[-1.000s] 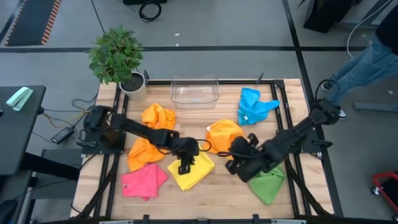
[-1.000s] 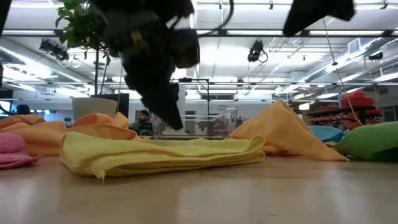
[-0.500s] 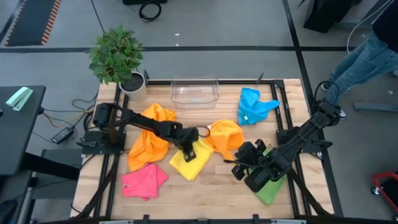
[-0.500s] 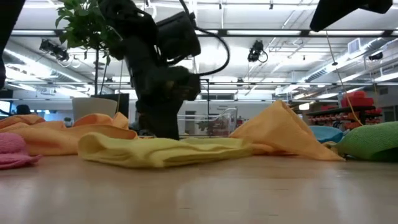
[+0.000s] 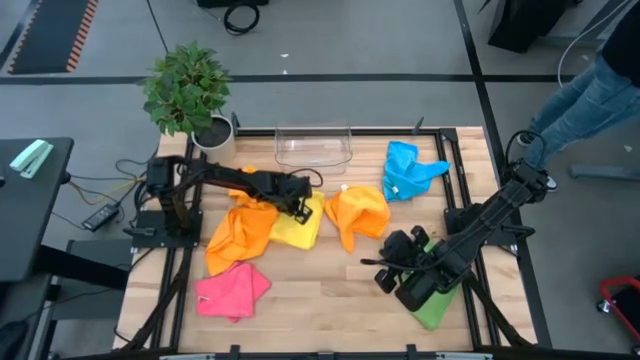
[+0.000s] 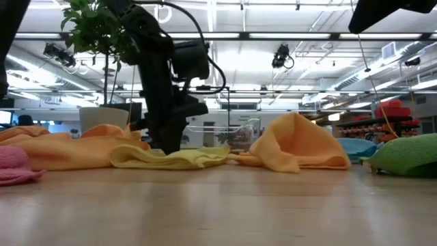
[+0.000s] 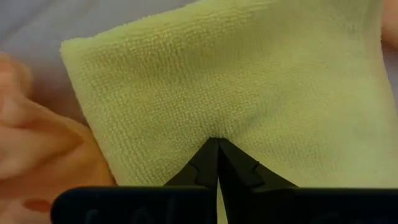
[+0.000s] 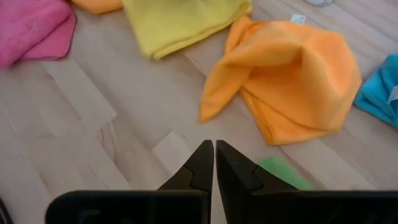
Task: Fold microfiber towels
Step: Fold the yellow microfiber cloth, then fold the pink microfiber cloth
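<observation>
the left gripper (image 5: 300,203), just left of frame centre, is pinched on the yellow towel (image 5: 299,226), whose long axis trails lower left; the right gripper (image 5: 383,272) is closed, empty, farther off.

**Soft pile cloth on pale matt wood**

The yellow towel (image 7: 236,93) is cloth with a fine, nubbly looped pile, matt. The orange towel (image 8: 292,81) looks equally soft and fuzzy. The bench (image 8: 93,155) is light wood with visible grain. The bin (image 5: 313,148) is clear glossy plastic.
</observation>
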Controlling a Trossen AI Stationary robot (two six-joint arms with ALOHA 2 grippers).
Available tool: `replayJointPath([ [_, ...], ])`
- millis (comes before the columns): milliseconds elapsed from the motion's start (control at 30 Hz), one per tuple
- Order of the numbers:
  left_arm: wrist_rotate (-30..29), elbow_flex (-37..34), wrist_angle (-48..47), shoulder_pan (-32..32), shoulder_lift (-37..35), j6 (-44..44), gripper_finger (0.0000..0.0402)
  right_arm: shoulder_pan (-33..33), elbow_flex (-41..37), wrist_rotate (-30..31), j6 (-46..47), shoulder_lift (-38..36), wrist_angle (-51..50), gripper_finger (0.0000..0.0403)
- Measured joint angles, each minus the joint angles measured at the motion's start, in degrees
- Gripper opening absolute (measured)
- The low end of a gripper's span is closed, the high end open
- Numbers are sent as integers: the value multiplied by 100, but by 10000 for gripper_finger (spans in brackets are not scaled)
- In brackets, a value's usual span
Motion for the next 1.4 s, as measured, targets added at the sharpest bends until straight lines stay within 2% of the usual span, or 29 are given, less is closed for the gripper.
replayJointPath([
  [200,267,-7,460,217,-246,-171,10,288,0,-23,52,0,-8,25],
  [300,316,155,520,121,-474,-55,18,441,0,-20,134,0,-39,25],
  [400,204,340,488,-34,-572,9,10,545,0,31,226,0,-102,25],
  [533,257,531,-71,-286,-573,528,10,602,0,128,251,0,-135,25],
  [600,616,530,-379,-477,-573,1129,15,605,0,124,257,0,-120,25],
  [700,1576,529,-973,-893,-656,2101,12,631,0,66,250,0,-104,25],
  [767,2000,533,-1269,-1308,-692,2331,6,643,0,67,201,0,-100,25],
  [1000,2492,533,-2117,-3169,-693,2307,9,517,0,156,-174,0,-101,25],
  [1100,2474,532,-2316,-3867,-693,1974,6,337,0,155,-546,0,-100,25],
  [1200,1812,531,-2175,-4371,-693,1535,23,102,0,155,-939,0,-55,25],
  [1300,1055,533,-1796,-4599,-693,1134,65,-156,0,72,-1474,0,176,25],
  [1400,742,533,-1551,-4575,-676,671,120,-379,0,-206,-2017,0,515,25],
])
